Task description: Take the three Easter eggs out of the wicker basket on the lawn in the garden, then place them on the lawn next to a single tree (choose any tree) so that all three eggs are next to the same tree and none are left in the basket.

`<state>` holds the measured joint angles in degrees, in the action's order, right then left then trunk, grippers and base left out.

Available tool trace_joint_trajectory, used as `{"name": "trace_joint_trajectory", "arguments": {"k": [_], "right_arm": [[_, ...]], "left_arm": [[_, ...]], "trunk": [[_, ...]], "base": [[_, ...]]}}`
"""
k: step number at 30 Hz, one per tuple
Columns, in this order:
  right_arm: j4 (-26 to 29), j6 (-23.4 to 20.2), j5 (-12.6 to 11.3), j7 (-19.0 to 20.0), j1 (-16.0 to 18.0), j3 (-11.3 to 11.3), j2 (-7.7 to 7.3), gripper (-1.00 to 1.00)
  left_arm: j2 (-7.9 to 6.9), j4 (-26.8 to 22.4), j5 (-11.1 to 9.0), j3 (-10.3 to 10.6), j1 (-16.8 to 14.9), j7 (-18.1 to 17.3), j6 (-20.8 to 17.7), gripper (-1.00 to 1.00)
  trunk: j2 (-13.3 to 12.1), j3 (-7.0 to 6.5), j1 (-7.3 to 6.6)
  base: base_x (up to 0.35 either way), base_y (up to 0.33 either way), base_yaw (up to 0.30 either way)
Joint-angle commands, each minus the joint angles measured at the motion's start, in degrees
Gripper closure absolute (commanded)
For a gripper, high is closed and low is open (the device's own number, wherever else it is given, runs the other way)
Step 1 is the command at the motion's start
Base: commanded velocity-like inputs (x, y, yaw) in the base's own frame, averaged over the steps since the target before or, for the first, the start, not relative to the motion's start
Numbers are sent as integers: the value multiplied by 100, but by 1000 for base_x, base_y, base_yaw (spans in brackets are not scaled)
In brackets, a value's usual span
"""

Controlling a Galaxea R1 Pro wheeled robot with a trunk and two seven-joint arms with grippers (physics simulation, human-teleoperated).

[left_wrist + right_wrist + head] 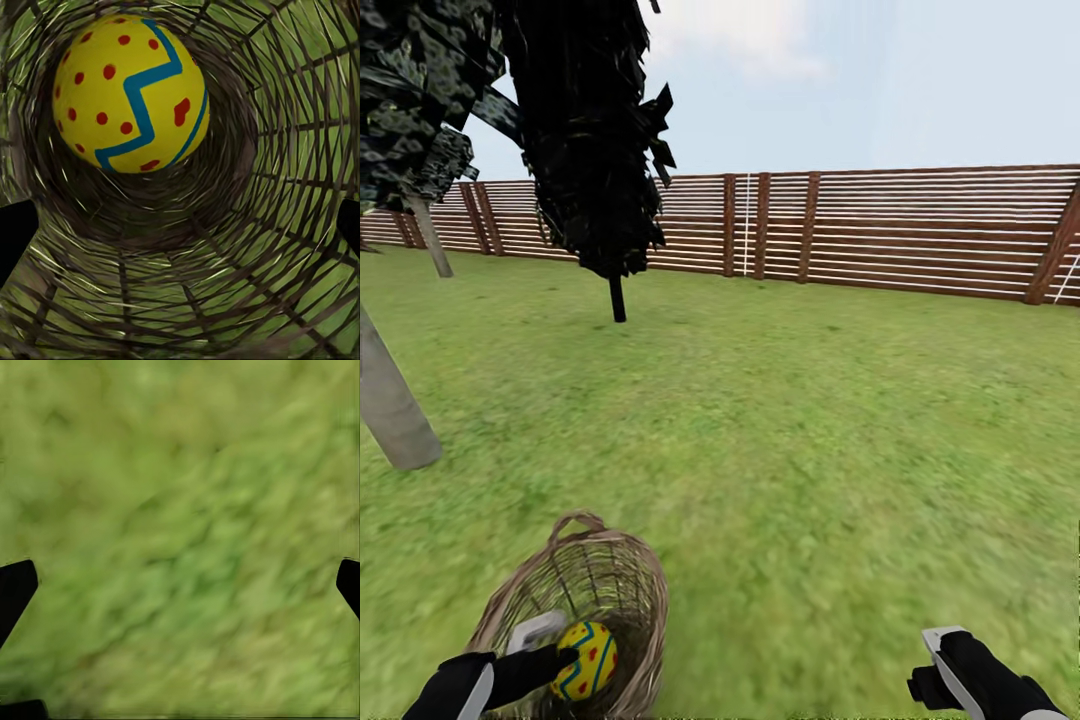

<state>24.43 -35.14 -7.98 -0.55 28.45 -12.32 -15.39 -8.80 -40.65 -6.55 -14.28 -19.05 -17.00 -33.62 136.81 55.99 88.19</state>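
The left gripper (pixel 550 655) reaches into the basket (pixel 622 570), its black fingertips (pixel 16 229) spread wide apart at the edges of the wrist view with nothing between them. Just ahead of it, one egg (pixel 129 94) lies inside the basket on the woven bottom, yellow with red spots and a blue zigzag; from the head view the egg (pixel 586 658) sits just beside the gripper's tip. The basket stands upright on the lawn (pixel 810 430). The right gripper (pixel 180 577), well apart from the basket, hangs over bare grass, fingers wide apart and empty. Beyond the basket stands a pale trunk (pixel 390 400), farther off a black tree (pixel 595 150) before the fence (pixel 920 230).
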Motion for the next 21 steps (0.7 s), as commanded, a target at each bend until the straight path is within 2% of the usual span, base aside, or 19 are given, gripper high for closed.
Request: {"name": "trace_joint_trajectory", "arguments": {"k": [1, 5, 11, 21], "right_arm": [[10, -28, -46, -7, 2, -42, -8, -100], [9, -28, -46, -10, 2, -42, 24, -100], [9, -28, -43, -9, 2, -44, 35, -100], [9, -28, -37, -13, 2, -48, 70, -100]], "left_arm": [[5, -5, -57, -12, -2, 4, -49, -100], [75, -5, -55, -9, -2, 4, -41, -100], [80, -5, -55, -9, -2, 15, -41, -100], [86, -5, -56, -13, -1, 13, -40, -100]], "trunk": [[-39, -13, -25], [-199, -85, -113], [-440, -192, -245], [-841, -372, -464]], "base": [[-158, 108, 0], [-128, 89, 0], [-84, 6, 0], [-5, 0, 0]]}}
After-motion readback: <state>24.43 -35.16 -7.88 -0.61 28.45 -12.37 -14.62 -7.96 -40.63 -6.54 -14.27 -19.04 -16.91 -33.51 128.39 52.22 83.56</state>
